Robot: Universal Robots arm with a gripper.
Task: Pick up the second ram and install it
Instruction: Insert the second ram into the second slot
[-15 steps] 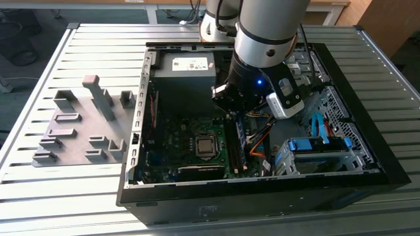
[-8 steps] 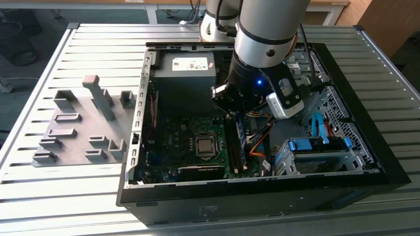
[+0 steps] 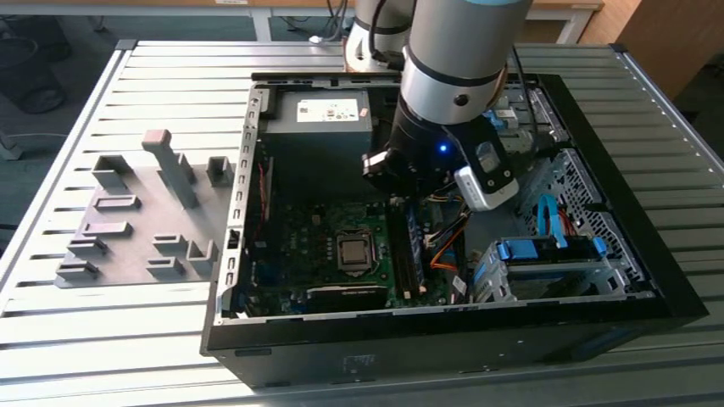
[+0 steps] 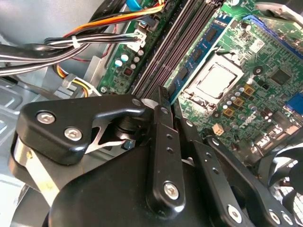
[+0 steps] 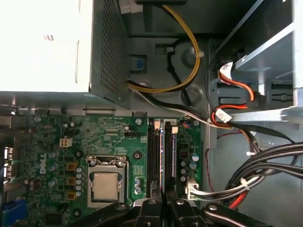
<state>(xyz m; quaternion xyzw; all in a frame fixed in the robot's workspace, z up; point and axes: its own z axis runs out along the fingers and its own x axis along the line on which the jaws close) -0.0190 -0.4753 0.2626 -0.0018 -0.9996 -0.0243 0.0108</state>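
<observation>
Gripper (image 4: 165,94) is down inside the case (image 3: 453,335), over the memory slots. Fingers (image 4: 161,137) are drawn narrow, one on each side of a thin board edge, so it looks pinched on the ram (image 4: 199,49), though the actual contact is hidden behind the fingers. The ram is held on edge above the middle of the slot bank. It is a blue-green strip with dark chips, running away from the fingertips. In the first wrist view it is edge-on, a thin pale line (image 5: 164,156) between two dark slots and running into the finger gap. In the exterior view it sits directly under the gripper (image 3: 413,191). It is not seated yet; can't tell if the latches are closed. Handling, as a judgement: light, stiff and thin, with a fragile edge connector and chips. Best grip is across the two flat faces near the middle of the top edge, keeping it square to the slot so it doesn't rack. Cables (image 5: 265,161) run near the slots on the side away from the socket. The power supply (image 5: 42,42) is beyond the board. A grey fixture (image 3: 147,229) sits outside the case on the slatted table (image 3: 68,339).
</observation>
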